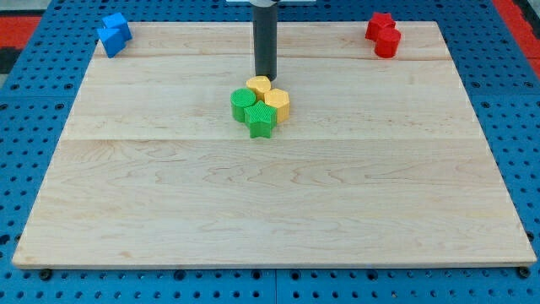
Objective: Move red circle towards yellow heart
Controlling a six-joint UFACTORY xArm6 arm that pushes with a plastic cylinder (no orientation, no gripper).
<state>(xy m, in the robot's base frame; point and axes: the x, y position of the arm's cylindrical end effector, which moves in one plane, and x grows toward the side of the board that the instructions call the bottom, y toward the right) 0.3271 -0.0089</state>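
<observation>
tip (266, 77) sits touching the yellow heart (259, 85) at worktop (278, 203) centre. red circle (387, 43) is well apart, view's top right corner. we have no pincer here, just the rod.

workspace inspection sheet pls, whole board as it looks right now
surface: wooden board, flat, on a blue pegboard
job's things: red circle at the view's top right beside a red block; yellow heart at centre
clutter: yellow block, green circle, green star clustered with the heart; two blue blocks top left
tool: my tip at the heart's top edge, far from the red circle
cables: nothing seen
surroundings: red mat beyond the pegboard
</observation>
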